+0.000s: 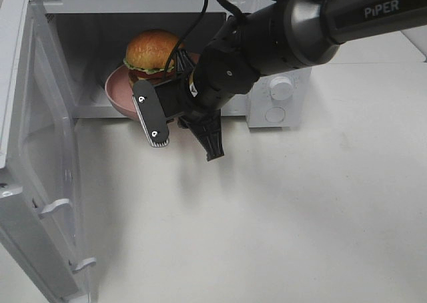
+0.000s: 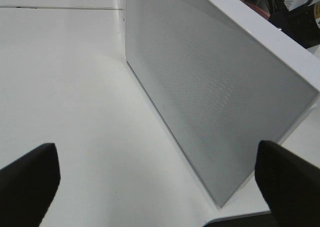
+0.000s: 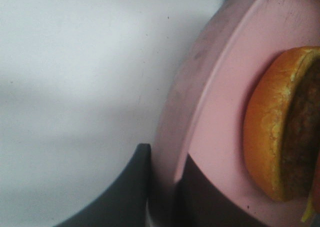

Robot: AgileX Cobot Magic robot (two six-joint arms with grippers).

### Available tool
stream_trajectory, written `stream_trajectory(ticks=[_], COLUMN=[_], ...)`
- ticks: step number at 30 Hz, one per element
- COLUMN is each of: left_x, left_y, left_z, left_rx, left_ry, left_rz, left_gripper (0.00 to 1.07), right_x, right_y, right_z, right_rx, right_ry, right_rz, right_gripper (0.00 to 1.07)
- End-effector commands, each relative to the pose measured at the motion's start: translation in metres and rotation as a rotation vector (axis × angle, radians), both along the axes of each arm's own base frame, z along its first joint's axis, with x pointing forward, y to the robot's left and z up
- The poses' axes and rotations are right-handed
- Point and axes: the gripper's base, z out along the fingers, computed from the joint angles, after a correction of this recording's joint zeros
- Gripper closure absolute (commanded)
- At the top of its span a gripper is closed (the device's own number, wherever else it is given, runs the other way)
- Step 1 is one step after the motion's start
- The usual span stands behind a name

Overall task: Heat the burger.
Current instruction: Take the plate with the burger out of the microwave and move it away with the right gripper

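With the right end effector (image 3: 162,187) clamped on the pink plate's (image 3: 210,112) rim, slide it level into the microwave (image 1: 100,13) — the burger (image 1: 155,53) looks unsecured — left end effector (image 2: 155,179) apart.

A white table (image 1: 300,216) carries a white microwave (image 1: 280,89), which sits behind the right gripper (image 1: 175,113) with its door (image 1: 40,183) swung open to the gripper's left. The table beneath the gripper is bare.
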Motion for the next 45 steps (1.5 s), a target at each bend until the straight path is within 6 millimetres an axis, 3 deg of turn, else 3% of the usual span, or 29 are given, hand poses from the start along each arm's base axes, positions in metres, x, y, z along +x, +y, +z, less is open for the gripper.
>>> stream_trajectory(ticks=[1,8,21,30,45], left_x=[-0.002,-0.002,-0.002,-0.002,-0.002], left_y=[0.000,0.000,0.000,0.000,0.000], left_z=[-0.001,-0.001,-0.001,-0.001,-0.001], left_rx=[-0.006,-0.006,-0.006,-0.006,-0.006], left_ry=[-0.022,-0.022,-0.022,-0.022,-0.022], left_rz=[0.003,0.003,0.003,0.003,0.003], left_gripper=[0.09,0.09,0.09,0.09,0.09], right_x=[-0.002,-0.030,-0.064,-0.100,-0.143], right_y=[0.003,0.001,-0.011,-0.036,-0.081], right_z=[0.019,0.026,0.038,0.045,0.064], right_rx=[0.067,0.084,0.109,0.117,0.141], right_ry=[-0.066,-0.066,-0.062,-0.047,-0.055], right_rz=[0.025,0.077,0.114,0.130,0.111], right_gripper=[1.07,1.07,1.07,1.07,1.07])
